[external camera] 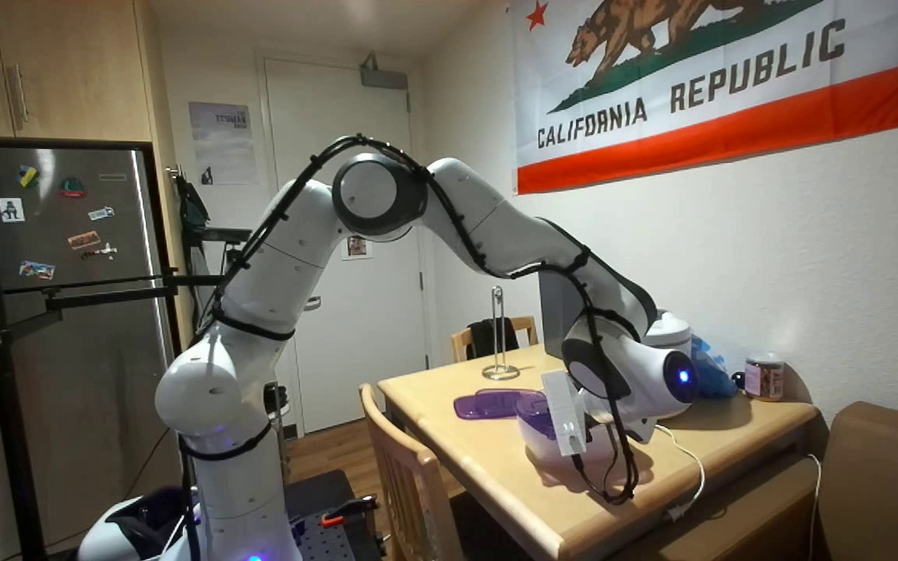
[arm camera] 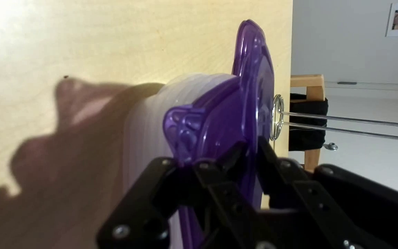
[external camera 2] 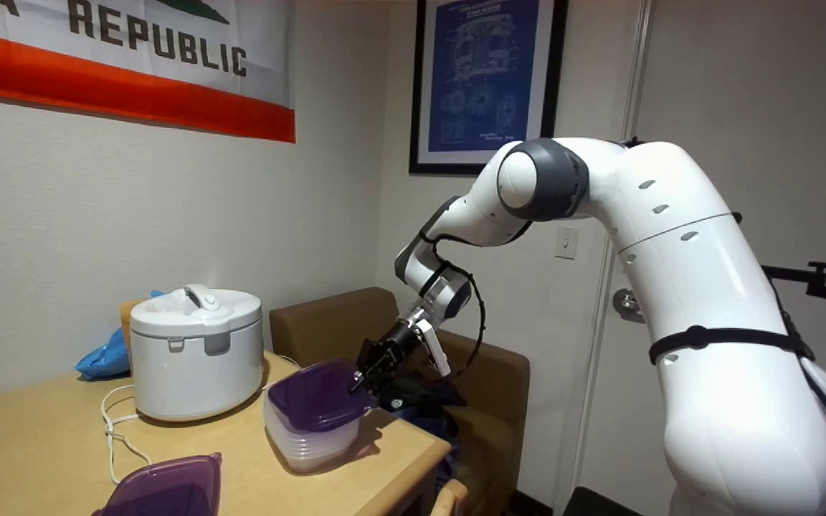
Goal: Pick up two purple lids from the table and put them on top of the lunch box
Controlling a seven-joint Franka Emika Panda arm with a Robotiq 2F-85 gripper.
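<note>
On wall [external camera: 730, 265] — "CALIFORNIA REPUBLIC" flag [external camera: 730, 93]; below, hand [arm camera: 252, 145] gripping purple lid [external camera 2: 312, 394].

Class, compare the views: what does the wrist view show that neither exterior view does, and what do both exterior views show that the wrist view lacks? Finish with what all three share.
Only the wrist view: a tiny dark speck on the table, and what looks like a small silver knob; I can make out neither elsewhere.

Only the exterior views: the flag, cooker, blue bag and bench.

All three: the table, purple lids and lunch box.
</note>
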